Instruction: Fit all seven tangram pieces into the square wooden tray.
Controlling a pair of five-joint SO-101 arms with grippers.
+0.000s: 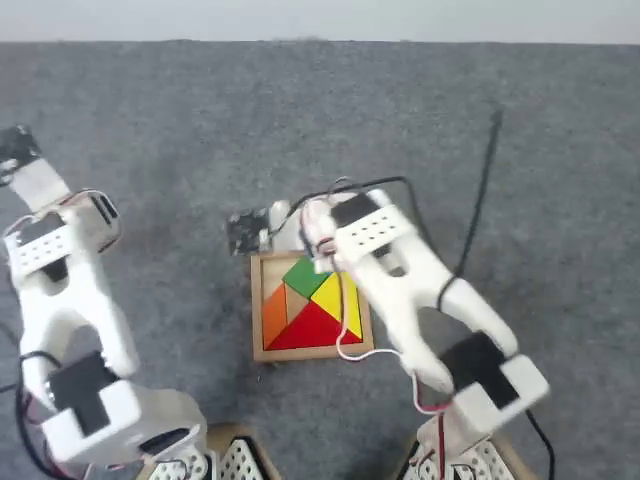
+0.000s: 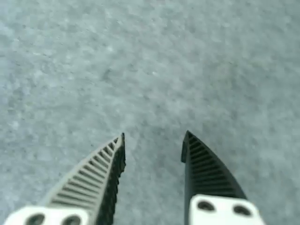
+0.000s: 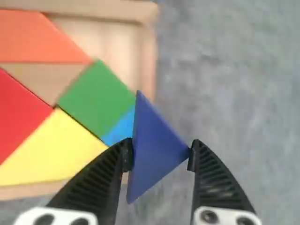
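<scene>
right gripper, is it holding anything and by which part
Right gripper pinches the dark blue triangle between its long edge and the opposite corner.

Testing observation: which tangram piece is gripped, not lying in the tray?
The dark blue triangle, pinched by the right gripper; the green square, yellow triangle and red triangle lie in the tray.

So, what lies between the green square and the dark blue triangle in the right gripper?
A light blue piece, seen in the right wrist view: it touches the green square, and the dark blue triangle covers its other edge.
</scene>
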